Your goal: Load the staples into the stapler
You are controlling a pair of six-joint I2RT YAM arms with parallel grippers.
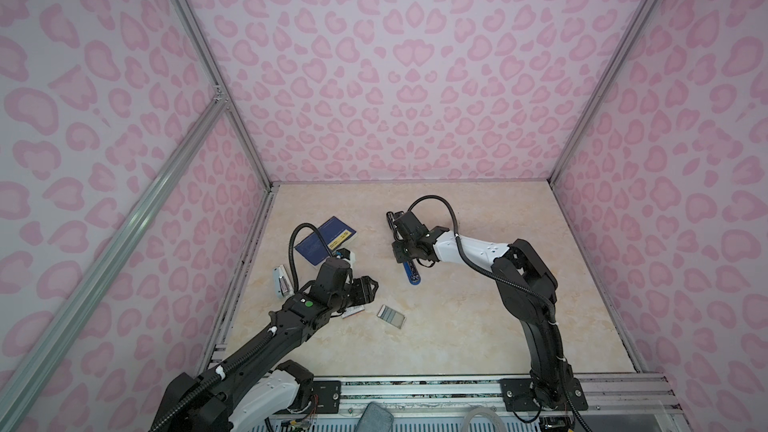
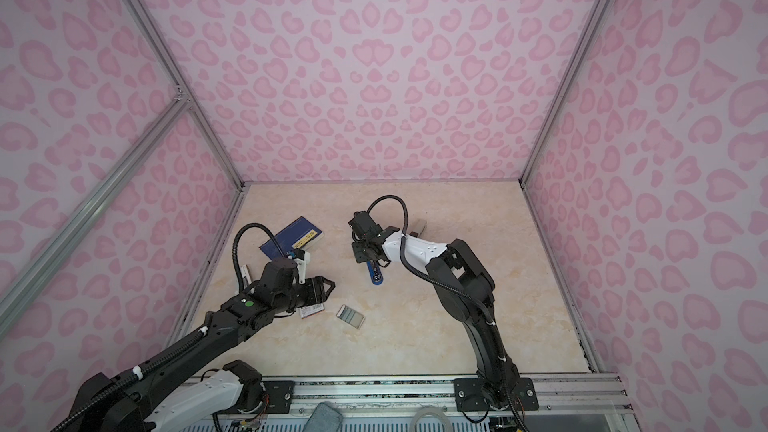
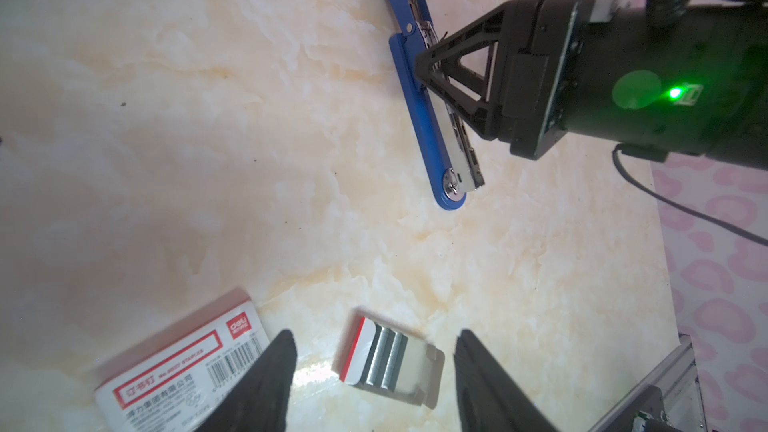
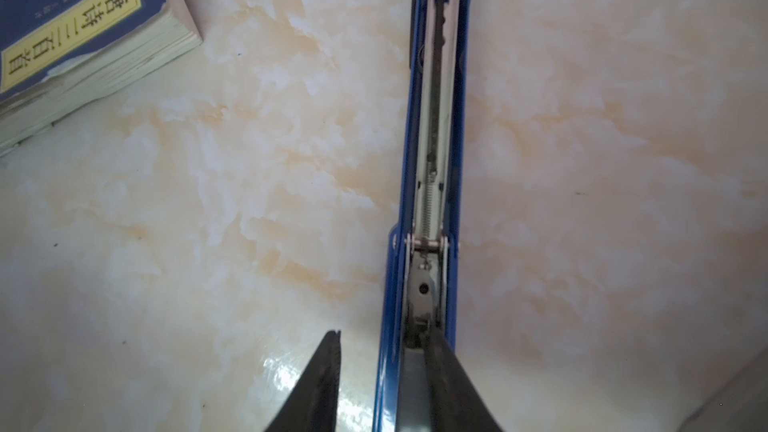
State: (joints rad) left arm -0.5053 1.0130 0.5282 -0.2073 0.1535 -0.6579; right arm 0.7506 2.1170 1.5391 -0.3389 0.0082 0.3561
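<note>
Left gripper: jaws apart, empty, above staples; fingers flank tray. Staples lie in tray on table, sleeve just beside.

Right gripper: jaws apart, one finger in open stapler channel, other clear of blue side.

Risks:
- Pinch snaps strip or drags tray along.
- Finger blocks channel.
- Unclamped stapler skids.

Left arm is covering part of the sleeve in both top views, right gripper is hiding half the stapler, sleeve print is blurring, getting cut at left wrist view's edge
</note>
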